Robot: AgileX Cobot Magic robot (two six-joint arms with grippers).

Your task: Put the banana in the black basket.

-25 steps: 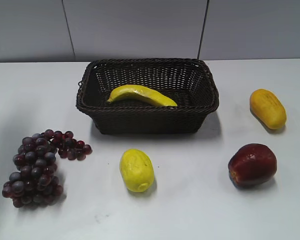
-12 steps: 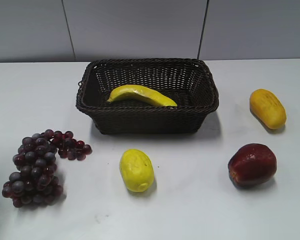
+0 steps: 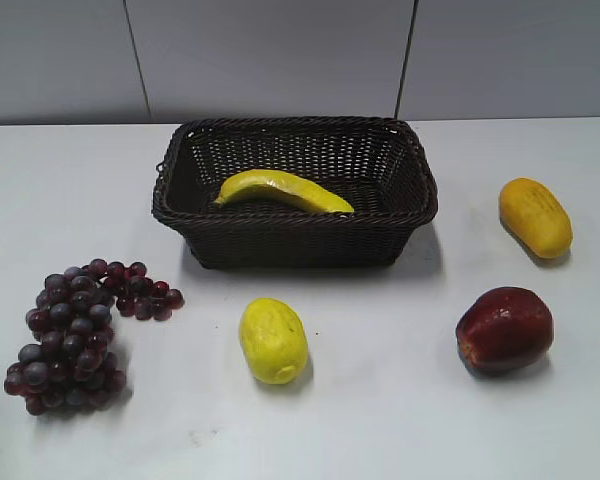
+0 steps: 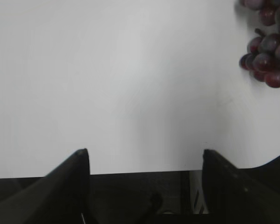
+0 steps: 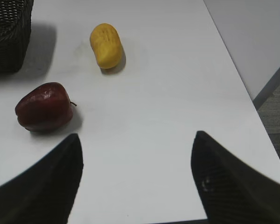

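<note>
The banana [image 3: 283, 190], long, curved and yellow, lies inside the black basket [image 3: 295, 240], a large dark woven basket at the middle back of the table. Neither gripper shows in the exterior view. My left gripper [image 4: 144, 156] is open and empty over bare white table near the front edge, far from the basket. My right gripper [image 5: 137, 142] is open and empty over bare table at the right front; a corner of the basket [image 5: 9, 32] shows at its upper left.
Purple grapes [image 3: 75, 335] lie at front left, also in the left wrist view [image 4: 266, 51]. A short yellow fruit [image 3: 273, 340] sits before the basket. A red apple [image 3: 504, 329] [image 5: 43, 106] and an orange-yellow fruit [image 3: 535, 217] [image 5: 106, 45] lie right.
</note>
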